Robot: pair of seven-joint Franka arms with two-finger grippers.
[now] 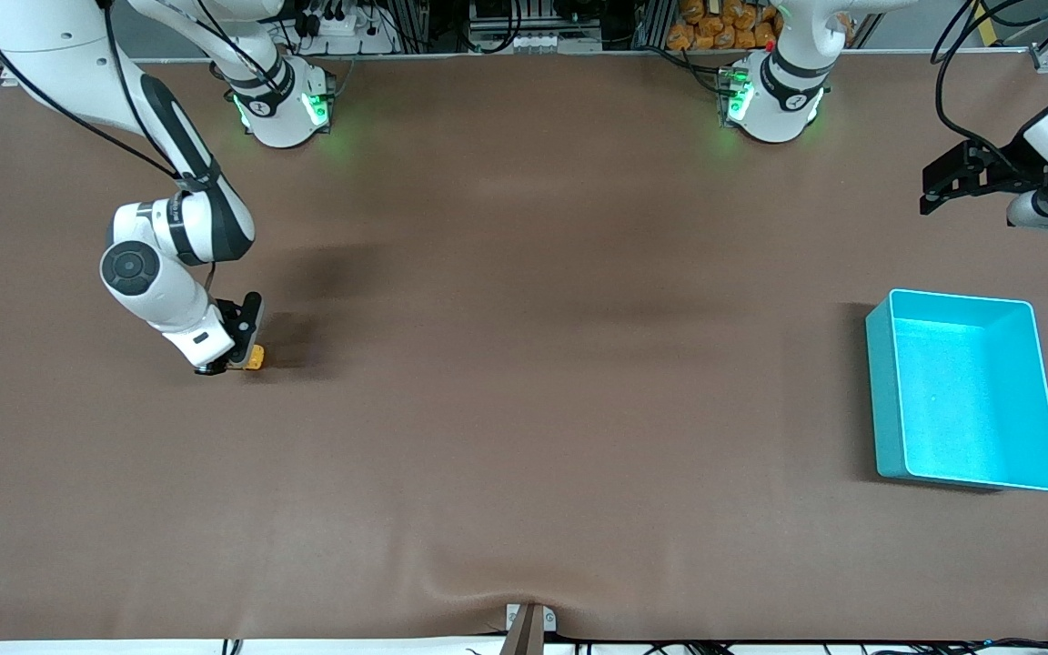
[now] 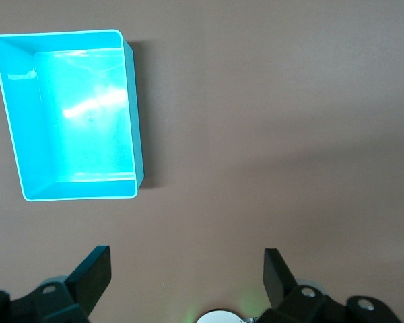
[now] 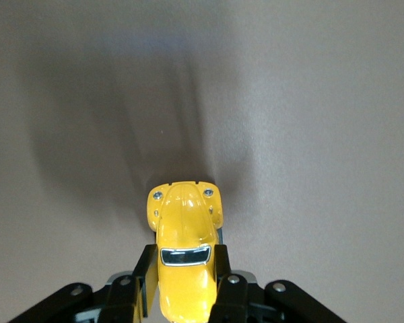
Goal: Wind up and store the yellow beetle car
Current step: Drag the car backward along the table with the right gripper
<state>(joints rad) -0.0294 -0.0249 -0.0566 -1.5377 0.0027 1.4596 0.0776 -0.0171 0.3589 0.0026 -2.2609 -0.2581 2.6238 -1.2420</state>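
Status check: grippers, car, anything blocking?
Right gripper shut on yellow beetle car, low at the table. Left gripper open, waiting above turquoise bin. Nothing in the way.

Robot lab, cabled equipment racks [image 1: 524, 23]

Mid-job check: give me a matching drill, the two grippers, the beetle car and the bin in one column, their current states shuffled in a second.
Things:
1. left gripper
2. right gripper
3. yellow beetle car
4. turquoise bin

States:
A. clamped between two fingers, low at the brown table, toward the right arm's end
B. holds nothing, sits toward the left arm's end
C. open, waiting in the air over the table near the bin
D. shut on the toy

Pairs: 1-C, 2-D, 3-A, 4-B
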